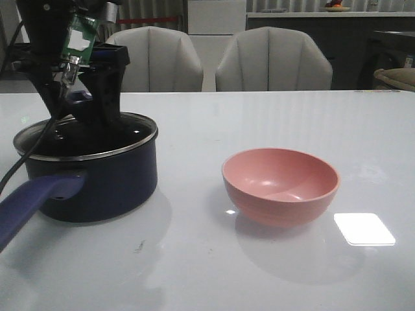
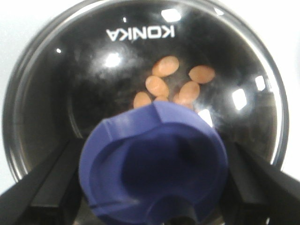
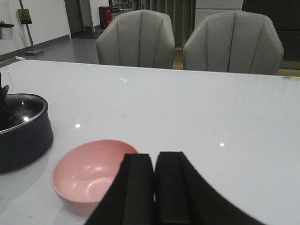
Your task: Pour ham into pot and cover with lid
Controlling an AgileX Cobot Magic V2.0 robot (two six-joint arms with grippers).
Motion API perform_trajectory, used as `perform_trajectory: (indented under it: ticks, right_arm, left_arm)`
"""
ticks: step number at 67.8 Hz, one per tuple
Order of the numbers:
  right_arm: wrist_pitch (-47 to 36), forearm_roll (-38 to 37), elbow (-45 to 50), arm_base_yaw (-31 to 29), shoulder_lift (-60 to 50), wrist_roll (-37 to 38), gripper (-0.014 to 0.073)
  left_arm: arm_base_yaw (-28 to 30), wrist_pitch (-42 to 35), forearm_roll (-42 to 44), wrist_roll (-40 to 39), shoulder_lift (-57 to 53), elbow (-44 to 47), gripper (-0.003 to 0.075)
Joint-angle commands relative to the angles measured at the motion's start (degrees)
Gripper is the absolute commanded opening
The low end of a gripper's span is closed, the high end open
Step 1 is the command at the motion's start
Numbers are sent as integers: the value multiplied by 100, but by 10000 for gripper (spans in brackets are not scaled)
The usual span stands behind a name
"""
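- The pot (image 1: 91, 178), dark navy, stands on the white worktop (image 1: 272, 123) at the left of the front frame, its purple-blue handle (image 1: 32, 201) running toward the lower left corner.
- The lid (image 1: 123, 133) sits on the pot, its metal rim following the pot's edge; in the left wrist frame the glass carries the upside-down word KONKA near the top.
- Through the glass, the ham (image 2: 176, 84) shows as several orange-pink chunks clustered on the pot's floor, a little right of that frame's centre.
- The left tool (image 2: 154, 183) is over the lid with a black finger on each side of the purple-blue knob (image 2: 154, 159); whether the fingers press the knob or stand just off it cannot be told.
- The pink bowl (image 1: 281, 185) stands upright right of centre in the front frame, apart from the pot, with nothing visible inside.
- The right tool (image 3: 154, 187) fills the lower middle of its frame, its two black fingers pressed together and holding nothing, with the bowl beyond it at lower left.
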Motion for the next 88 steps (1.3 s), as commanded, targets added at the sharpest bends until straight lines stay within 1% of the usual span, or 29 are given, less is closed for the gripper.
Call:
perform_trajectory:
  ticks: [1,4,24,31,45,51,66,67,68,69,88]
  right_arm:
    - [-482,-67,-170,-13,41,-65,146]
    - [-482,-67,-170,-13,41,-65,146]
    - [-482,-67,-170,-13,41,-65,146]
    - [-482,-67,-170,-13,41,-65,146]
    - [-482,-67,-170,-13,41,-65,146]
    - [-482,-67,-170,-13,41,-65,146]
    - [-482,-67,-170,-13,41,-65,146]
    - [-482,-67,-170,-13,41,-65,146]
    - [-482,-67,-170,-13,41,-65,146]
    - [-482,-67,-170,-13,41,-65,146]
    - [-482,-67,-170,-13,41,-65,146]
  left_arm:
    - [-33,-79,-26,-10,-224,-160,552]
    - [-33,-173,-26,-10,-224,-171,552]
    - [-33,-174,-49,-10,-438,-700,552]
    - [2,-361,-36,282,-773,-700,552]
    - [2,-754,-82,294,-1635,-390,552]
    - [2,-999,-175,294,-2227,81,552]
    - [2,-1898,-285,294,-3796,1651,552]
    - [2,-2022,-302,294,-3948,1864,552]
    - [2,-2056,-302,294,-3997,1864,552]
    - [2,-2150,-302,294,-4201,2073,552]
    - [2,-3553,-225,294,-6014,4058,552]
